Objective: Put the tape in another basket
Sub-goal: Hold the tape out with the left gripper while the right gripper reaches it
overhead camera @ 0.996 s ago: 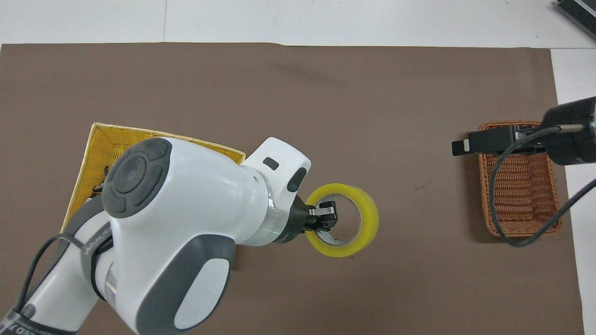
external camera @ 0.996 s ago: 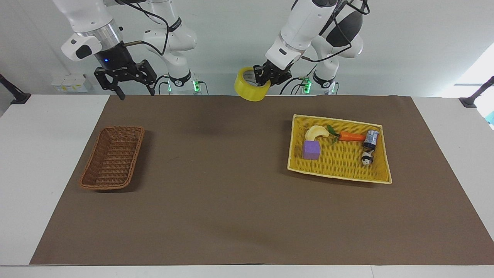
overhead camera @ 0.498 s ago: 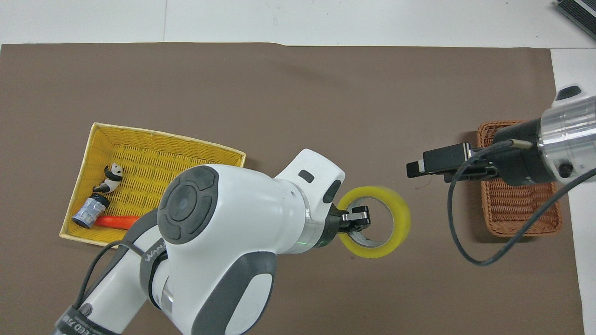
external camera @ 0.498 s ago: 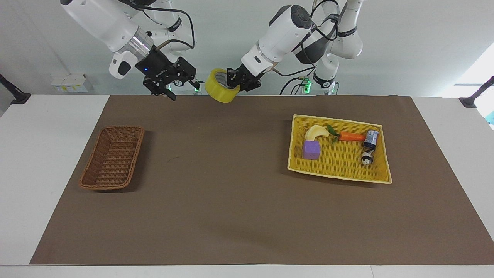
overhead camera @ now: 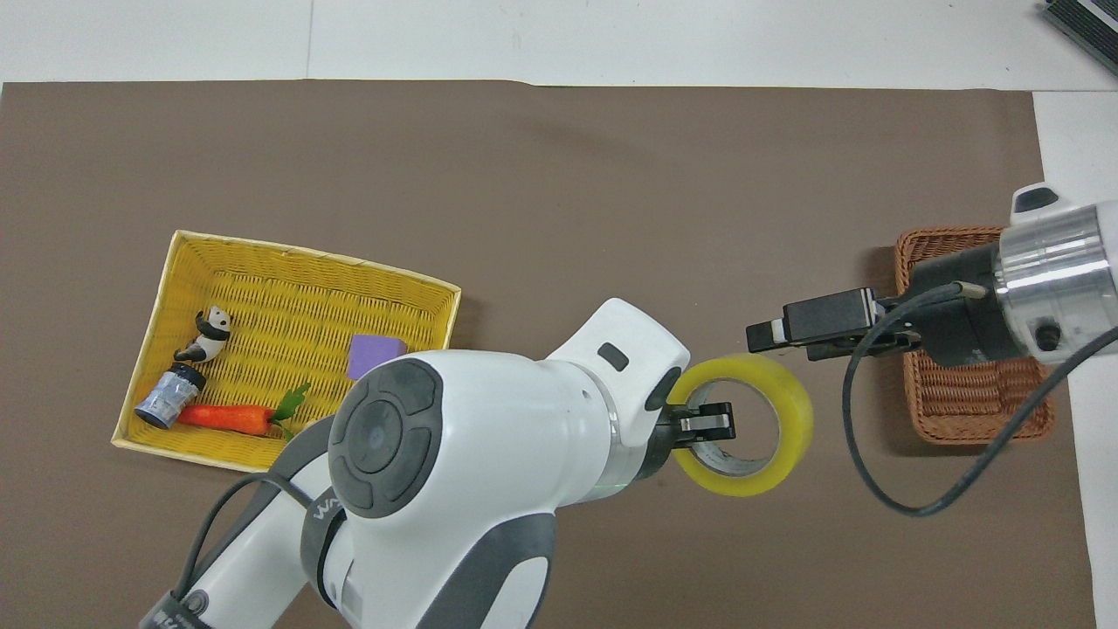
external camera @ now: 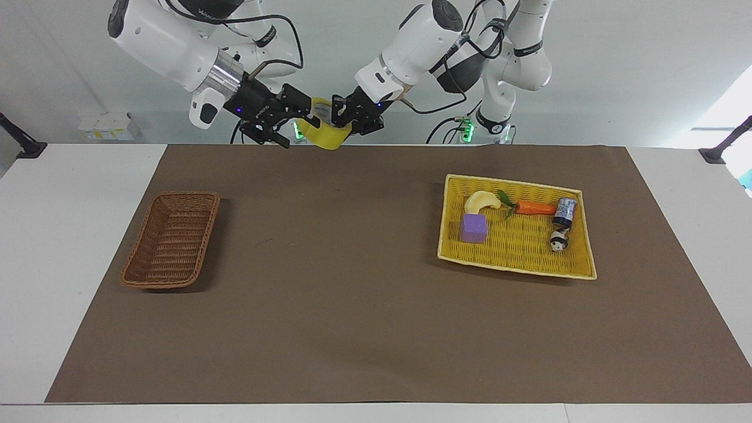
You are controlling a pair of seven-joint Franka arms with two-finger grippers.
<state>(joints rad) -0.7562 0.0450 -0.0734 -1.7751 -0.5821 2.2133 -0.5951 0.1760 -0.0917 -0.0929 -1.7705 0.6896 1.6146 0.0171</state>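
Observation:
The yellow tape (external camera: 325,138) hangs in the air, held by my left gripper (external camera: 348,121), which is shut on the roll's wall with one finger inside the ring. In the overhead view the tape (overhead camera: 786,393) and the left gripper (overhead camera: 712,424) are over the brown mat, between the two baskets and closer to the brown one. My right gripper (external camera: 294,124) is open, with its fingers at the tape's rim on the side away from the left gripper; it also shows in the overhead view (overhead camera: 773,339). The small brown wicker basket (external camera: 170,244) stands empty at the right arm's end (overhead camera: 969,411).
A flat yellow basket (external camera: 517,252) at the left arm's end holds a purple block (external camera: 474,228), a carrot (external camera: 534,207), a pale curved piece (external camera: 482,201), a small can (external camera: 565,210) and a panda figure (external camera: 558,241). A brown mat (external camera: 352,305) covers the table.
My left gripper has carried the tape toward the right arm's end. My right gripper has swung in from over the brown basket and met the tape's rim.

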